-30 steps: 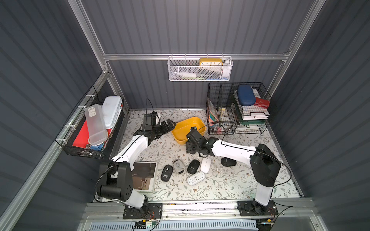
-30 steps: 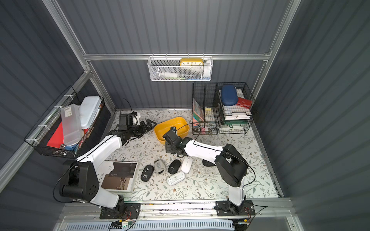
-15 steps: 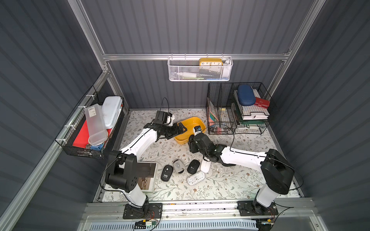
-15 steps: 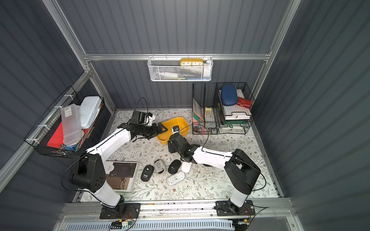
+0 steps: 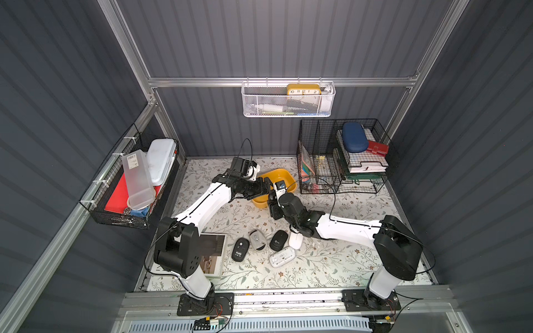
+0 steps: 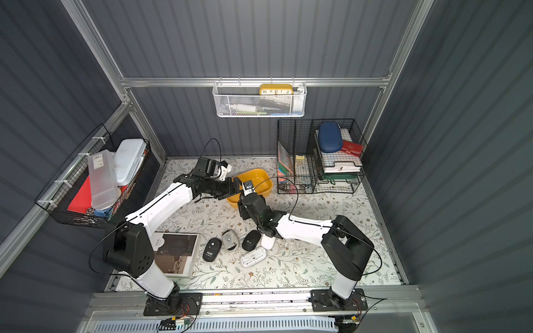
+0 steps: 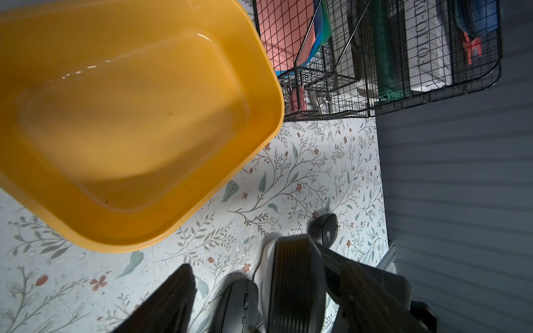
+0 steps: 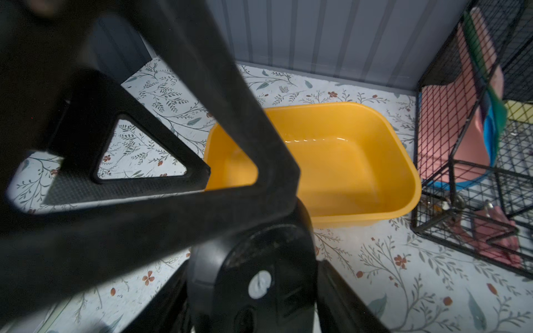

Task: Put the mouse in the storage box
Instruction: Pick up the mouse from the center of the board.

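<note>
Currently the right end effector (image 8: 253,268) clamps the black mouse (image 8: 259,248) just beside the storage box (image 5: 277,173), near the counter's (image 5: 331,259) back edge. Left end effector (image 5: 267,187) hangs close by, its jaws apart.

Mustard-yellow storage box (image 5: 275,175) upright, open-topped; black mouse (image 8: 245,259) aloft, just beside it.

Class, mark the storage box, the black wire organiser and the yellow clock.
storage box (image 7: 129,115), left wrist view, bare inner floor.
black wire organiser (image 5: 317,138), in a top view, upright mesh divider.
yellow clock (image 5: 303,91), in a top view, its white face.
</note>
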You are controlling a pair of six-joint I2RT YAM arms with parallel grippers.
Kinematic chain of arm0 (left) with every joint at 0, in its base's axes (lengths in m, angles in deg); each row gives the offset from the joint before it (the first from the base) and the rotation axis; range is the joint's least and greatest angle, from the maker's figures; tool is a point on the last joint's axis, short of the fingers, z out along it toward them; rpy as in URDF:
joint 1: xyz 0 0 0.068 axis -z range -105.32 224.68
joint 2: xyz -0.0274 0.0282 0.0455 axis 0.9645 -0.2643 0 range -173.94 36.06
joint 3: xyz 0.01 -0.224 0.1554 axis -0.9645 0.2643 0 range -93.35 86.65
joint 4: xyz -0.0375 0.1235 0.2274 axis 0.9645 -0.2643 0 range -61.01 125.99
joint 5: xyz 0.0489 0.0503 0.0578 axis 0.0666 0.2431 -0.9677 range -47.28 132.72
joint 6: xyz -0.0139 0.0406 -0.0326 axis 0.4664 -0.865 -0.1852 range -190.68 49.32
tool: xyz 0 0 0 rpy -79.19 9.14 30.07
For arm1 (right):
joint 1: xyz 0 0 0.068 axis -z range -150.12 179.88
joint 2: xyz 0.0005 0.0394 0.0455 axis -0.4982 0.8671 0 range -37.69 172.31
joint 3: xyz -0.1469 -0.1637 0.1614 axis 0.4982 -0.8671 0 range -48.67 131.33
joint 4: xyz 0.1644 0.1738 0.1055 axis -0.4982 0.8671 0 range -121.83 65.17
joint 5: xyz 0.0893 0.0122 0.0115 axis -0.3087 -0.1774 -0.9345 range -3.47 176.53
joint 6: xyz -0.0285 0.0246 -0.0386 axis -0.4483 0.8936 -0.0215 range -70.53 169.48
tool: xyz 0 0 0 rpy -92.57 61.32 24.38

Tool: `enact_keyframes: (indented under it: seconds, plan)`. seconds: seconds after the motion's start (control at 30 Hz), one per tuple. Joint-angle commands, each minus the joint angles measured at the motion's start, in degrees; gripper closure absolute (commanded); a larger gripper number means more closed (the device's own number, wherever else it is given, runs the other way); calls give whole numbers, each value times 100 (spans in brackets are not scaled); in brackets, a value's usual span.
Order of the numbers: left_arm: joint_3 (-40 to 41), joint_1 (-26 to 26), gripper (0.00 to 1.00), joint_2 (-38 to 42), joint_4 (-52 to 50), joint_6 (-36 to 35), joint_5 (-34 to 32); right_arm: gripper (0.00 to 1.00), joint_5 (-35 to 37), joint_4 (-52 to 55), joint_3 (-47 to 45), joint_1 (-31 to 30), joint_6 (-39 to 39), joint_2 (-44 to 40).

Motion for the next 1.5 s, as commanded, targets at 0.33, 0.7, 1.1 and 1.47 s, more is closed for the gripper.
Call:
enact_keyframes:
  seconds: [0.33, 0.7, 1.1, 1.47]
  plan:
    - [-144, 162, 36, -248, -399, -363, 307, 62, 537, -449, 103, -66, -428, 44]
    - [-39, 170, 57, -353, -149, -352, 732, 62, 561, -564, 139, -101, -422, 70]
    - [-144, 167, 85, -397, -113, -300, 544, 41, 986, -375, 200, -127, -330, 45]
    - [-904, 153, 91, -825, 235, -181, -170, 3, 757, 95, -319, -66, 310, -833]
